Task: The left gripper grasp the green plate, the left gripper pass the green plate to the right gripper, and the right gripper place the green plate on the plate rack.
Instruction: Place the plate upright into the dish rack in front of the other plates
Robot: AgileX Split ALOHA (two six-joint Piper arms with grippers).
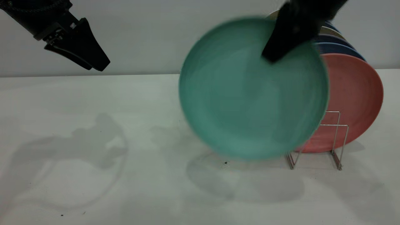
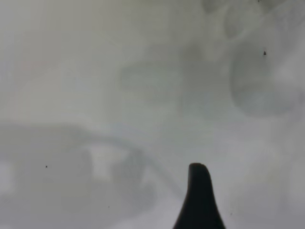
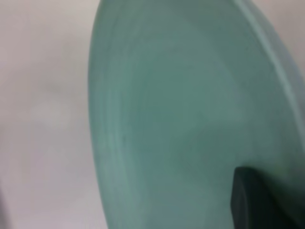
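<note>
The green plate [image 1: 250, 93] hangs upright in the air, facing the camera, just left of and in front of the plate rack [image 1: 340, 141]. My right gripper [image 1: 272, 55] comes down from the top and is shut on the plate's upper right rim. In the right wrist view the plate [image 3: 181, 109] fills the picture, with one dark finger [image 3: 257, 202] pressed on its face. My left gripper [image 1: 98, 66] is high at the far left, apart from the plate, open and empty. Only one of its fingers [image 2: 198, 198] shows in the left wrist view, above bare table.
A salmon-pink plate [image 1: 356, 97] stands upright in the rack behind the green plate. Dark blue plates [image 1: 339, 47] and a cream one stand behind it. The rack's front wire loops are free. The white table [image 1: 93, 175] stretches to the left and front.
</note>
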